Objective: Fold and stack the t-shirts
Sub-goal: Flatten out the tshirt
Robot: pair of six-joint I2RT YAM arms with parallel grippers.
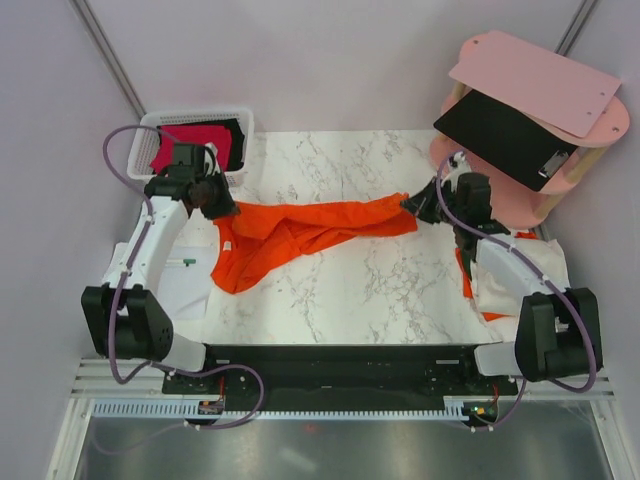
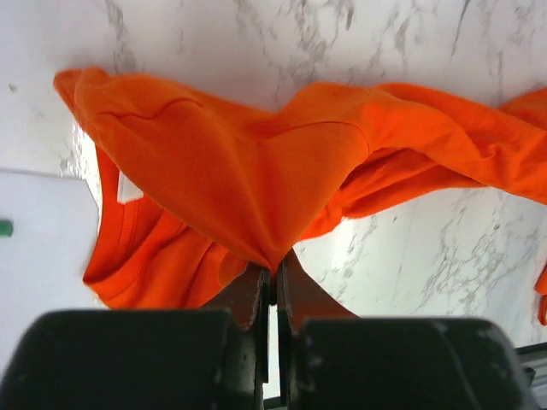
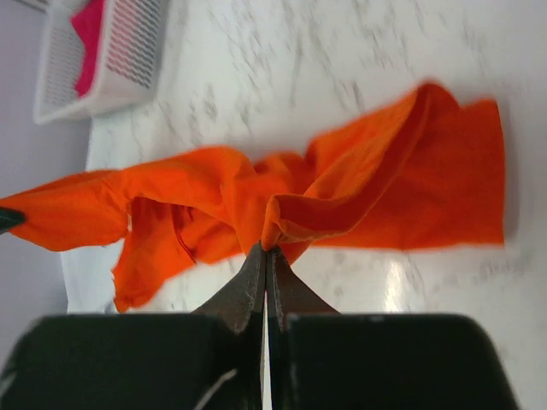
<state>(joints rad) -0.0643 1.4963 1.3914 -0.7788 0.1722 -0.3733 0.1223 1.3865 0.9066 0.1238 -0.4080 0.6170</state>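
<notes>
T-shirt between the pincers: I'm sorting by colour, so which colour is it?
The t-shirt is plain bright orange; the top external view shows it best.
</notes>
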